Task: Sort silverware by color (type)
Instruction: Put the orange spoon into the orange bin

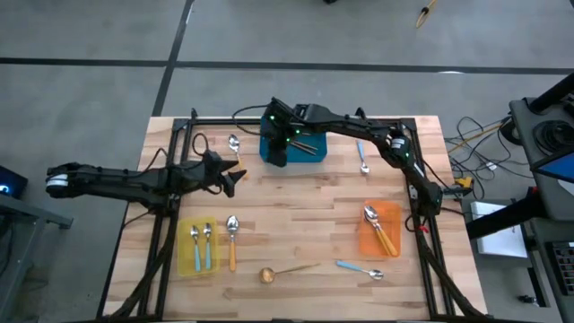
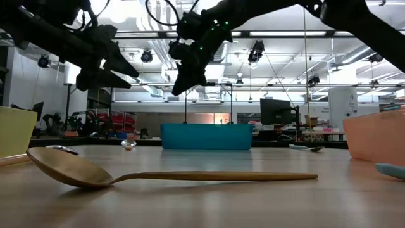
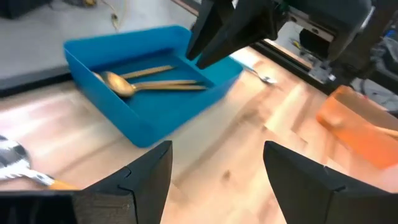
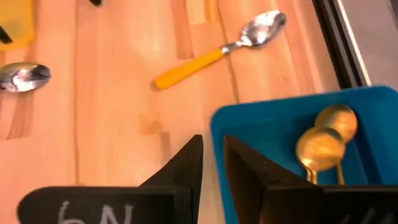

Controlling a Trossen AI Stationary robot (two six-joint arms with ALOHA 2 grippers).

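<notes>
The right hand [image 1: 276, 152] is held above the near-left edge of the blue rectangular plastic bin [image 1: 307, 154], its fingers nearly together with only a narrow gap and nothing clamped. Two all-gold spoons [image 4: 323, 143] are seen lying inside that bin. The left hand [image 1: 235, 174] hangs over the wooden surface [image 1: 296, 224] just left of the bin, fingers spread apart and empty. One more gold spoon [image 1: 285, 272] lies on the surface near the front edge.

Overhead, table-level, two wrist views share blue bin [image 1: 296, 148]
</notes>
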